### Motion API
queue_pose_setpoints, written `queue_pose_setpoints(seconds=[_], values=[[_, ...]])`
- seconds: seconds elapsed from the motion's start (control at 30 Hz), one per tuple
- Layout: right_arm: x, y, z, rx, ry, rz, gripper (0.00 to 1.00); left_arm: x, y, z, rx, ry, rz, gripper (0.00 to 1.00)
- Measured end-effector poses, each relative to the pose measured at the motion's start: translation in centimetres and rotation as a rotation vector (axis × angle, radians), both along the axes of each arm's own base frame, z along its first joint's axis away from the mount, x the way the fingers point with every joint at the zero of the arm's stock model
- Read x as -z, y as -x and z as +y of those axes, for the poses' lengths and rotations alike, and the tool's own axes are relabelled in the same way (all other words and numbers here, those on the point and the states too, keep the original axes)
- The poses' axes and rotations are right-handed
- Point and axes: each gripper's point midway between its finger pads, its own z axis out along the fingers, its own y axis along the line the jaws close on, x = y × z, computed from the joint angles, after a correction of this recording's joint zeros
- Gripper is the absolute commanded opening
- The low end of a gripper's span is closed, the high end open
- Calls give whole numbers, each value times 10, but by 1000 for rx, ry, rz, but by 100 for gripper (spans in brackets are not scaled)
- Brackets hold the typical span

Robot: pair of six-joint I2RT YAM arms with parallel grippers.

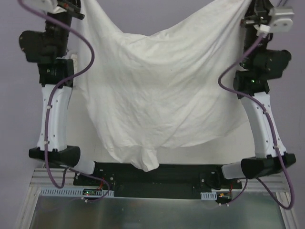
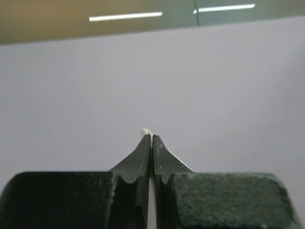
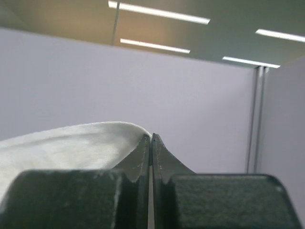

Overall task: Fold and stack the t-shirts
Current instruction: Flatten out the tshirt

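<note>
A large plain white t-shirt (image 1: pixel 162 95) hangs spread in the air between both raised arms, sagging in the middle, its lowest fold near the arm bases. My left gripper (image 2: pixel 151 136) is shut on one top corner; a sliver of white cloth (image 2: pixel 145 130) peeks past its fingertips. My right gripper (image 3: pixel 151 137) is shut on the other top corner, with white cloth (image 3: pixel 71 143) bulging out to the left of its fingers. In the top external view both grippers sit at the upper frame corners, largely cut off. The shirt hides the table behind it.
The black base rail (image 1: pixel 162 176) and a metal table edge (image 1: pixel 152 212) lie below the hanging shirt. Purple cables (image 1: pixel 47 143) loop along both arms. A plain lilac wall (image 2: pixel 190 86) fills both wrist views.
</note>
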Motion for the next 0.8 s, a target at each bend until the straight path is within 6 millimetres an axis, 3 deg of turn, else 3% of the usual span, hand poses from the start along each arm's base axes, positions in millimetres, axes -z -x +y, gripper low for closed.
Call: queue_pose_setpoints(seconds=[0.17, 0.23, 0.33, 0.47, 0.57, 0.67, 0.8], values=[[57, -112, 24, 30, 62, 181, 1, 55, -106, -8, -26, -23, 172, 0], [75, -135, 30, 31, 76, 234, 1, 73, -129, -9, -30, -30, 226, 0], [89, -148, 33, 30, 88, 280, 1, 80, -134, -10, -31, -35, 250, 0], [77, -134, 31, 27, 81, 256, 1, 62, -112, -8, -30, -30, 208, 0], [57, -109, 25, 27, 69, 216, 1, 41, -84, -5, -27, -21, 160, 0], [35, -73, 17, 23, 51, 167, 1, 20, -48, -2, -21, -14, 106, 0], [17, -10, 7, 6, 30, 108, 1, 1, 13, 1, -6, -15, 45, 0]])
